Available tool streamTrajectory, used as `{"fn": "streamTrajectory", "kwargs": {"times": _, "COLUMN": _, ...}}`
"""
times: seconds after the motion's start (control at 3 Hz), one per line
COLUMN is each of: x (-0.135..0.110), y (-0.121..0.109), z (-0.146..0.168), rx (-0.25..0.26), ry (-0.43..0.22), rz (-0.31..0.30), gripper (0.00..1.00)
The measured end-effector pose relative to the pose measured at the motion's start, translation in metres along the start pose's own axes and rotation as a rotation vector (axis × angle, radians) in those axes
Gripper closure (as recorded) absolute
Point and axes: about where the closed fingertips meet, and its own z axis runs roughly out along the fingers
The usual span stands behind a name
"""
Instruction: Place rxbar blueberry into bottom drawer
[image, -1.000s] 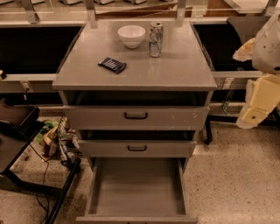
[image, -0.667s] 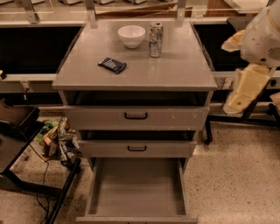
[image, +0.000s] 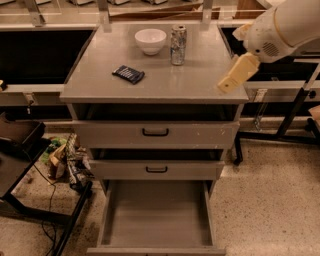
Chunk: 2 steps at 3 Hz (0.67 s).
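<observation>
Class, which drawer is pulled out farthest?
The bottom drawer, lowest; the top drawer and middle drawer sit barely open. The gripper hovers over the cabinet's right edge.

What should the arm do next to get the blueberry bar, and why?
Probably move the gripper across the cabinet top to hover above the rxbar blueberry. The gripper is at the top's right front edge, well apart from the bar, which lies untouched; the bottom drawer already stands open.

This looks like a robotics lab or test workshop: a grey metal drawer cabinet (image: 115, 134) stands on a speckled hard floor (image: 272, 200), with black-framed benches (image: 292, 112) flanking it, clutter and cables (image: 67, 162) at its left foot, and a robot's gripper (image: 239, 74) above its right edge.
</observation>
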Motion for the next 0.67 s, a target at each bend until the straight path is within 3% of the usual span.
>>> {"fn": "streamTrajectory", "kwargs": {"times": 0.33, "x": -0.0268, "y": -0.0209, "z": 0.021, "rx": 0.065, "ry": -0.067, "rz": 0.117, "gripper": 0.0}}
{"fn": "streamTrajectory", "kwargs": {"times": 0.67, "x": -0.0269, "y": -0.0208, "z": 0.021, "rx": 0.065, "ry": -0.067, "rz": 0.117, "gripper": 0.0}}
